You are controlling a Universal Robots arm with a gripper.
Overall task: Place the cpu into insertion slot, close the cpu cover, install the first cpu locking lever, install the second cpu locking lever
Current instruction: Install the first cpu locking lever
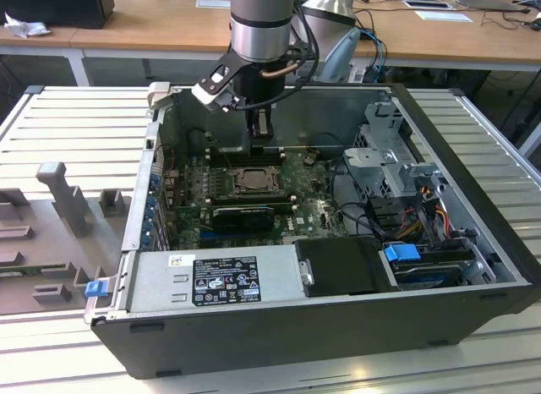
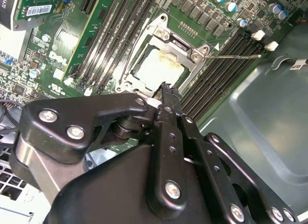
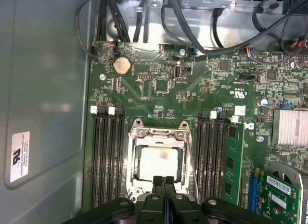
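Down inside an open computer case [image 1: 296, 335] that rests on a slatted metal bench [image 1: 76, 115], the robot arm's claw [image 1: 259, 143] hangs close above the green circuit board [image 3: 159, 84]. In both wrist views its two black fingers [image 3: 158, 181] are pressed together, tip against tip, with nothing visible between them. The claw [image 3: 163, 180] points at the near edge of the insertion slot [image 1: 228, 183], and its tips sit just over that rim. Whether they touch the metal cannot be told.

The cpu [image 3: 161, 160] lies flat in the slot, just beyond the fingertips, its pale top showing through the window of the cpu cover [image 3: 159, 134]. The silvery cover frame is folded down around the chip.

Rows of long black memory slots [image 3: 108, 156] run along both sides of the socket, flanking the claw. In the second wrist view, a thin metal rod [image 2: 236, 56] reaches out from a far corner of the cover [image 2: 166, 34] across the memory slots on one side, well apart from the claw [image 2: 166, 92].
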